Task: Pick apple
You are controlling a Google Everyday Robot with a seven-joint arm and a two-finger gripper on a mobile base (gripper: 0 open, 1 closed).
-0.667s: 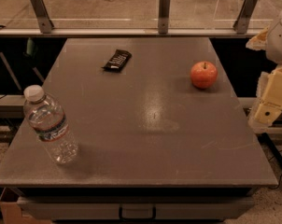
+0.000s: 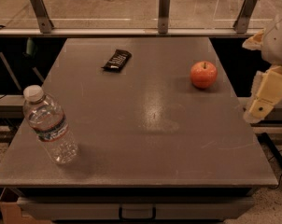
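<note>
Beside the bench's (image 2: 145,139) right edge, the gripper (image 2: 264,99) hangs where it was a moment ago, partly cut off by the frame; it is spread wide open. The apple (image 2: 203,74), also unmoved, sits far right on the bench, left of the gripper and apart from it.

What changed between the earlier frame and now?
Almost nothing. The gripper hangs past the right edge of the table, apart from the apple, and has at most edged slightly left toward the table. It has taken hold of nothing. The apple, the bottle and the dark wrapper stayed where they were.
</note>
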